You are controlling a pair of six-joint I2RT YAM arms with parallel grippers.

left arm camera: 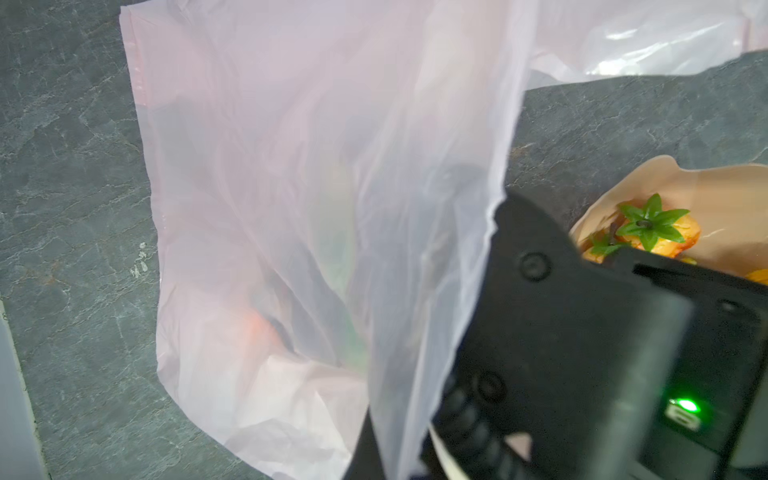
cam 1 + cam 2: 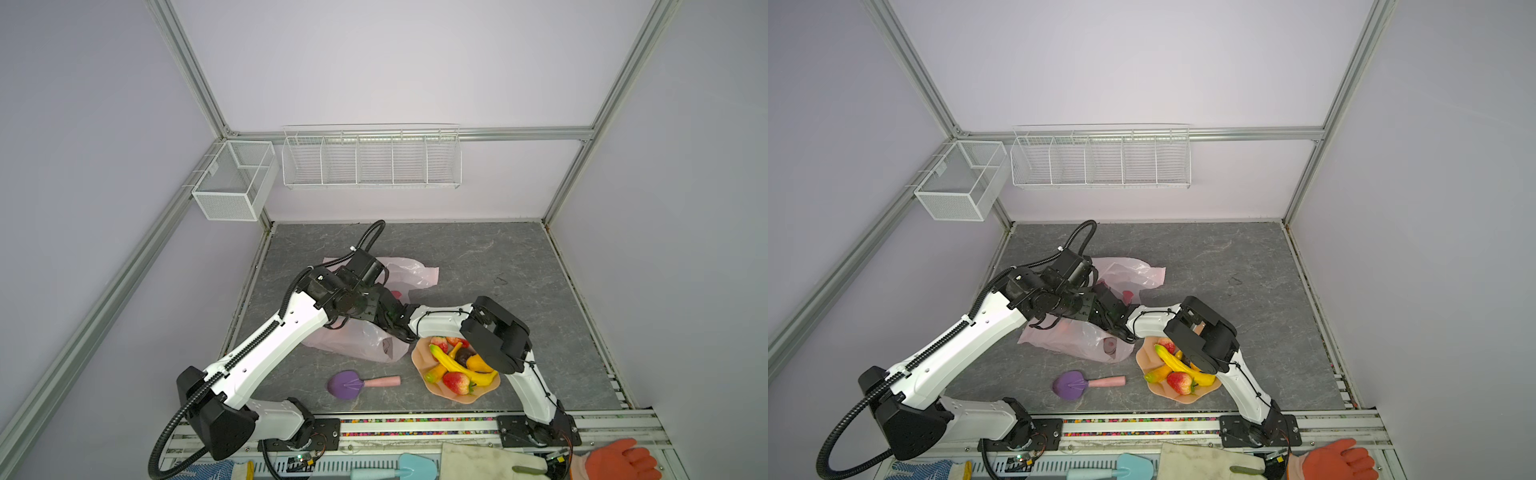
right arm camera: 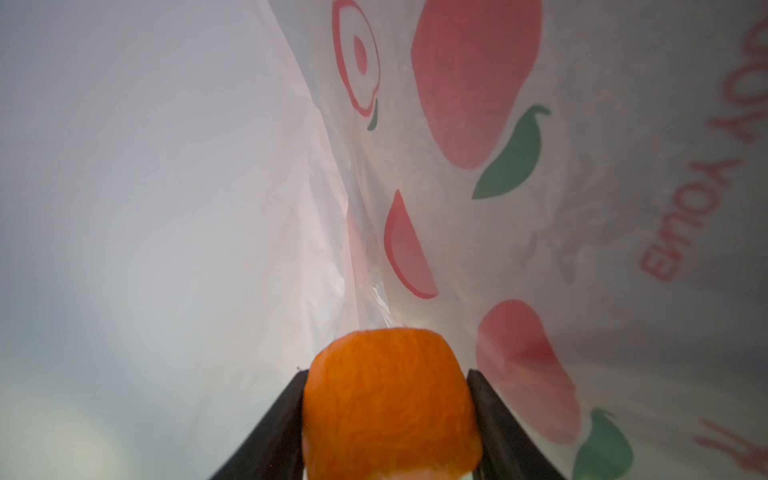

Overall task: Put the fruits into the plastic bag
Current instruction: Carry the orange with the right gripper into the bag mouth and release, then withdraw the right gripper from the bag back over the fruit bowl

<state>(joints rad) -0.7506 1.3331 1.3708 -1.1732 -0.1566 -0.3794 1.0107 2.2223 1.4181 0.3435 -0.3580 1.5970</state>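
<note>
Your right end effector (image 3: 387, 376) gripped the orange (image 3: 390, 407) inside the plastic bag (image 1: 291, 166) on the table (image 2: 498, 257). Your left end effector (image 2: 374, 276) was closed tight on the bag's lifted edge. The bananas (image 2: 451, 365) lay in the bowl (image 2: 420, 354).

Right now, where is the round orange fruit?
In the right wrist view, the orange fruit is gripped by the right end effector, inside the plastic bag, beside its printed wall.

The bag (image 1: 291, 166) is thin translucent plastic film, crinkled, faintly glossy; the orange (image 3: 390, 399) rough, matt, fibrous. The bowl (image 2: 419, 357) looks smooth plastic, the table (image 2: 478, 257) matt stone-look, the far baskets (image 2: 370, 162) white wire.
</note>
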